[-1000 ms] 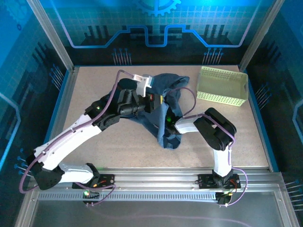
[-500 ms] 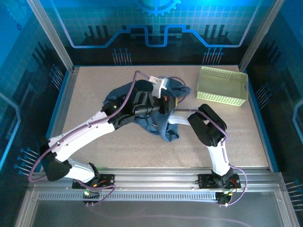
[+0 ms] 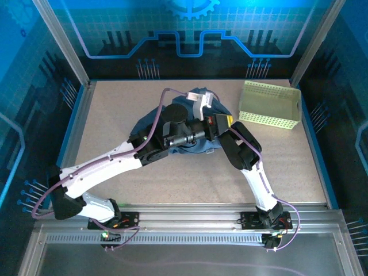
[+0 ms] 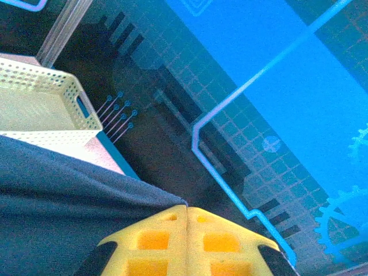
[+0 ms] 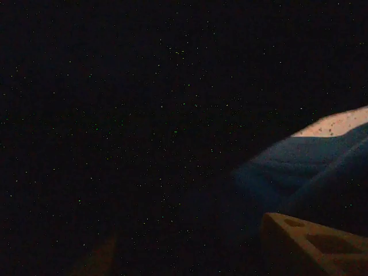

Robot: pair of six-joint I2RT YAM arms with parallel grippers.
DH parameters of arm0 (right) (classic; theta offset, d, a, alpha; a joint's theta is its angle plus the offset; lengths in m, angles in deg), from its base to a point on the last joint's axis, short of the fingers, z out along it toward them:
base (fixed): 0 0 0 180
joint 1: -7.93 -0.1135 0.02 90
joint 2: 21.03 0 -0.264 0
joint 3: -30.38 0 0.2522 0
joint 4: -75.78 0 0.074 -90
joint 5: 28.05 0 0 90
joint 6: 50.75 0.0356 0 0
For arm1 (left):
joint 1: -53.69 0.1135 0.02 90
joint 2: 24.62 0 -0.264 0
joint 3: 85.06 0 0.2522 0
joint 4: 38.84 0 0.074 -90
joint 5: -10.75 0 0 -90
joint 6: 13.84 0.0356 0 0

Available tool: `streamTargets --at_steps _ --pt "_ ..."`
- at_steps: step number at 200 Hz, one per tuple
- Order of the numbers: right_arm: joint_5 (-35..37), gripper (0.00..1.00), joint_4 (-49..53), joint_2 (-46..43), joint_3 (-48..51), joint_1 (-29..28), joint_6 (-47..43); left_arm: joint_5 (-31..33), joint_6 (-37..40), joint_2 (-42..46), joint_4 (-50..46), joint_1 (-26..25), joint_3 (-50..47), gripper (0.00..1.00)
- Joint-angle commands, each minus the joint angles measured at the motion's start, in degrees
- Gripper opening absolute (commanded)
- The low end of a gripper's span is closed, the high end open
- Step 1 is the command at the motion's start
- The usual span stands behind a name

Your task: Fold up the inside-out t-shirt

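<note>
From overhead, the dark slate-blue wrinkled t-shirt (image 3: 198,147) was bunched in a heap around the middle of the speckled beige table (image 3: 115,109), a bit toward the back, with both my arms reaching into it. My left fingers (image 4: 150,241) were clamped tight, yellow pads flush together. An edge of the shirt ran right into the seam between them, so I had a pinch of fabric there, and the cloth spread away from it in a smooth sheet. The pale yellow-green perforated plastic basket (image 3: 267,118) sat near the heap on the right, toward the back. My right fingers (image 5: 313,241) were buried under the cloth and the view was nearly black. Only two parted fingers, a fold of blue and a sliver of table showed, so honestly I couldn't tell if they were gripping anything
</note>
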Motion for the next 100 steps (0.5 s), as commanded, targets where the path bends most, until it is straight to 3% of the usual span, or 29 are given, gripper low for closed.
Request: streamTargets --at_steps 1,23,65,100 --pt "-1.37 0.68 3.87 3.05 -2.66 0.49 1.70 -1.27 -1.18 3.04 7.45 -1.38 0.80 0.00" --pt "0.21 0.68 13.30 3.35 -5.80 0.77 3.95 0.40 -0.23 5.11 7.98 -1.53 -0.42 0.00" --pt "1.98 0.68 34.75 5.06 -12.79 1.22 12.26 9.31 5.14 10.84 3.77 -0.49 -3.61 0.00" --pt "0.32 0.67 39.79 4.58 -9.75 1.74 18.22 10.52 2.04 13.35 -0.07 5.19 -6.16 0.00"
